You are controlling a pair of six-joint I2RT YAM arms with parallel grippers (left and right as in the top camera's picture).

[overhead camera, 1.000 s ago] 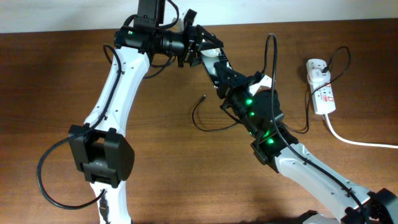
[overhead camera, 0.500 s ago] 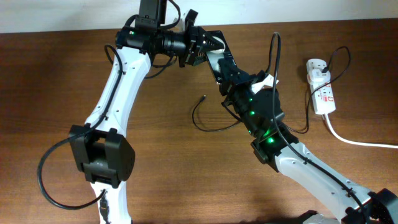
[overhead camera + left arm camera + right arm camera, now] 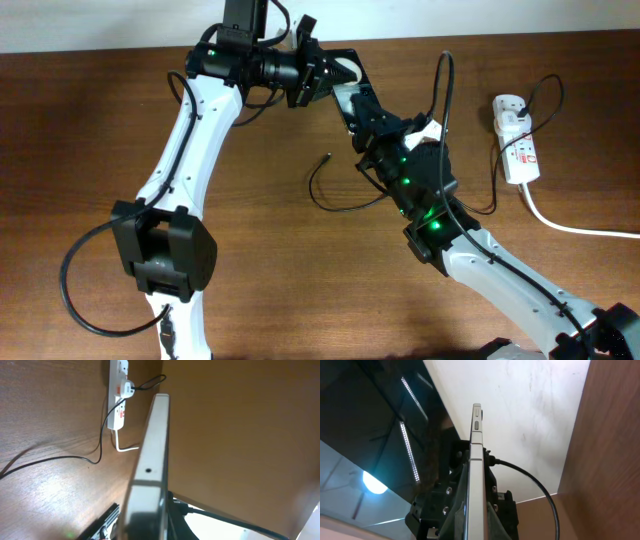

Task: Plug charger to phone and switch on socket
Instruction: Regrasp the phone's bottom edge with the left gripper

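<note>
Overhead, left gripper [image 3: 320, 76] and right gripper [image 3: 357, 100] both clamp the phone [image 3: 345, 68].

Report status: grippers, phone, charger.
Left gripper and right gripper both shut on phone, held between them. Charger tip loose on table, not plugged in. Nothing covering the tip.

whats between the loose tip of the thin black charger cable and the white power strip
In the overhead view, the right arm's black wrist section crosses between the thin black charger cable's tip and the white power strip.
</note>
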